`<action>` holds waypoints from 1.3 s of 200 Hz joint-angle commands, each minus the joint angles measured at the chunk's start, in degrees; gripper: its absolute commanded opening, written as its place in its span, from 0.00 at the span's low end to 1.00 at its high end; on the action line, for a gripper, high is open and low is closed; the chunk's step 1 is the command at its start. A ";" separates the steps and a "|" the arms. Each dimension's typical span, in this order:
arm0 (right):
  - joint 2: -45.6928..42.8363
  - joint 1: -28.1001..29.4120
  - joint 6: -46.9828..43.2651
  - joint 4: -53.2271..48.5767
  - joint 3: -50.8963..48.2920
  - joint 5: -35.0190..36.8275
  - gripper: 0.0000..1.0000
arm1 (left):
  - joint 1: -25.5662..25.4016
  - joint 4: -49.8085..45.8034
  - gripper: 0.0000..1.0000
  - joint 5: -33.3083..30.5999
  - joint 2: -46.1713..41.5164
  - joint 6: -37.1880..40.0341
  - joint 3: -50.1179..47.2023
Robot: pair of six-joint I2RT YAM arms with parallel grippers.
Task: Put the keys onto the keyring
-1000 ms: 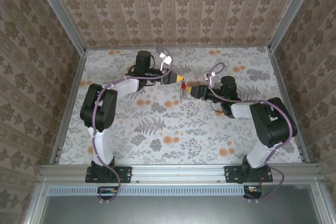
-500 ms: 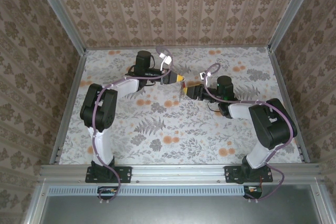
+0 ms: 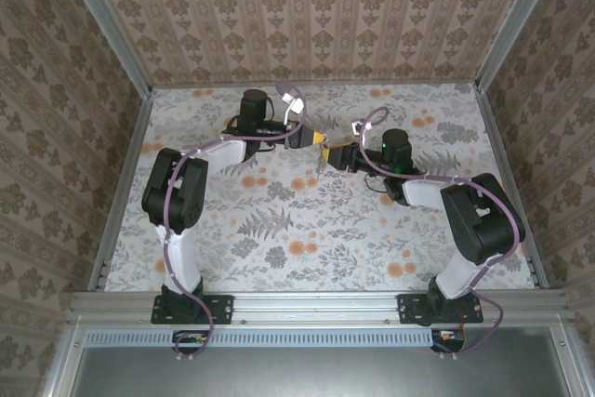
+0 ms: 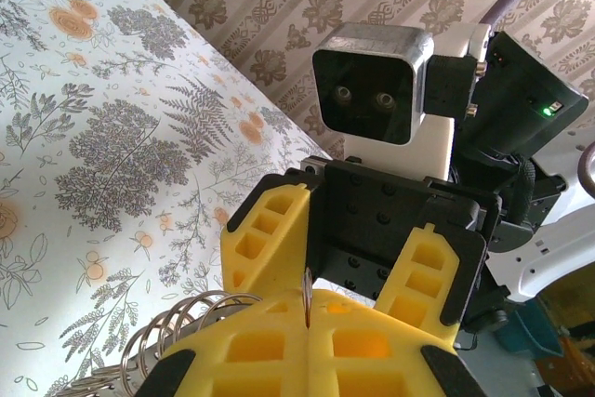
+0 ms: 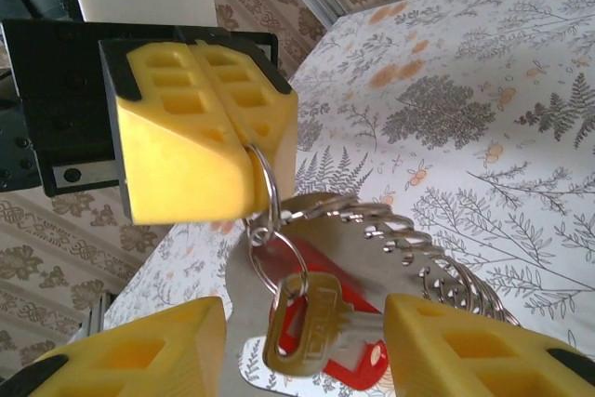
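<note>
My left gripper point(image 5: 244, 141) is shut on the keyring point(image 5: 267, 188), a thin silver ring pinched at its fingertips point(image 4: 279, 341). From the ring hangs a smaller ring with a brass-coloured key point(image 5: 311, 337), one of the keys. A red piece point(image 5: 356, 374) and a grey metal plate lie behind it. My right gripper point(image 5: 305, 323) is open, its yellow fingers point(image 5: 149, 350) on either side of the hanging key without touching it. In the top view both grippers meet at mid-table, left point(image 3: 311, 139) and right point(image 3: 335, 156), with the keys point(image 3: 321, 165) dangling between.
A row of several silver rings point(image 5: 423, 248) trails from the bunch and also shows beside my left fingers point(image 4: 172, 327). The floral table point(image 3: 279, 220) lies below, walled by patterned panels and a metal rail at the near edge point(image 3: 316, 302).
My right gripper has moved up and left toward the left gripper and the hanging keys, and its jaws have narrowed a little. The left arm has stayed still.
</note>
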 commanded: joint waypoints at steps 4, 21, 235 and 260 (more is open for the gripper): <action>0.37 0.99 -2.87 -2.86 1.65 0.41 0.44 | 0.06 4.52 0.00 1.11 -1.46 -2.05 -0.68; 0.00 1.18 -3.20 -3.41 1.14 0.13 0.34 | 0.38 7.56 0.00 1.02 -1.20 -4.25 -1.12; -0.05 4.79 -5.12 -6.87 2.46 -2.18 0.00 | 1.37 19.42 0.00 -0.56 -1.09 -12.38 -3.79; -1.05 3.20 -3.98 -5.71 0.94 -2.54 0.29 | 1.63 20.06 0.00 -0.91 -1.32 -12.78 -4.16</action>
